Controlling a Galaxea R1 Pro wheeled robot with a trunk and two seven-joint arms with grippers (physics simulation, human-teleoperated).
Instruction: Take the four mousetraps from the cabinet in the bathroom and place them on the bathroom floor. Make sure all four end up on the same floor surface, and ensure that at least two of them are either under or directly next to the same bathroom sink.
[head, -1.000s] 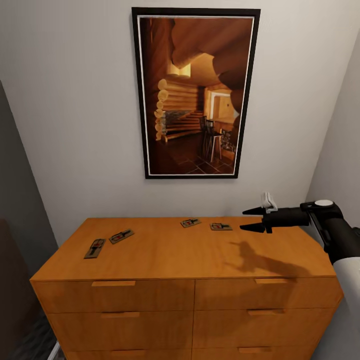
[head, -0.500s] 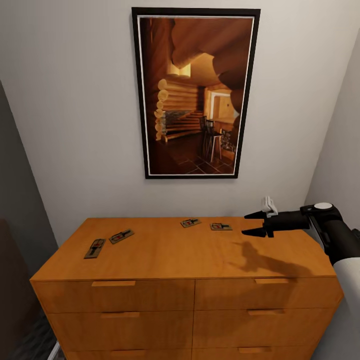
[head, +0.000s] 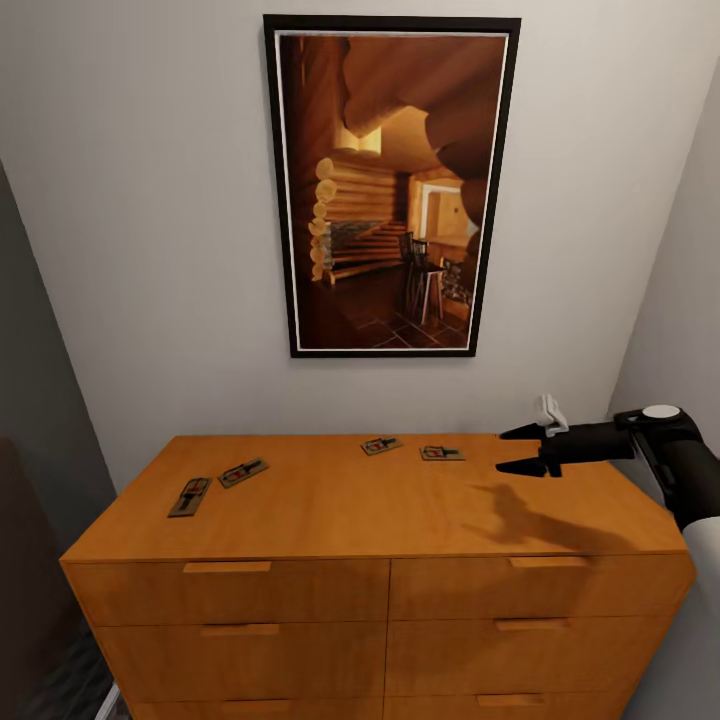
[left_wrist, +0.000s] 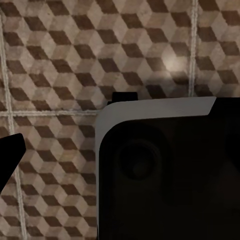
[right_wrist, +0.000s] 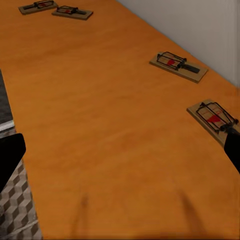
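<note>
Four mousetraps lie on the flat top of the orange-brown cabinet (head: 330, 510). Two sit at its left, one (head: 190, 496) beside the other (head: 243, 472), and two at the back middle (head: 381, 445) (head: 441, 453). My right gripper (head: 502, 451) hovers open just right of the nearest trap, a little above the top, holding nothing. In the right wrist view that trap (right_wrist: 214, 118) lies close to one fingertip, with another trap (right_wrist: 178, 66) beyond it and the far pair (right_wrist: 72, 12) (right_wrist: 38, 6) further off. My left gripper (left_wrist: 120, 155) hangs open over the cube-patterned bathroom floor (left_wrist: 60, 60).
A tall framed picture (head: 392, 185) hangs on the wall behind the cabinet. A side wall (head: 680, 300) stands close to my right arm. Drawer fronts with bar handles (head: 227, 567) face me. A strip of floor (right_wrist: 17, 210) shows beside the cabinet edge.
My right gripper has drawn back a little to the right, away from the nearest mousetrap, still open. The traps have not moved.
</note>
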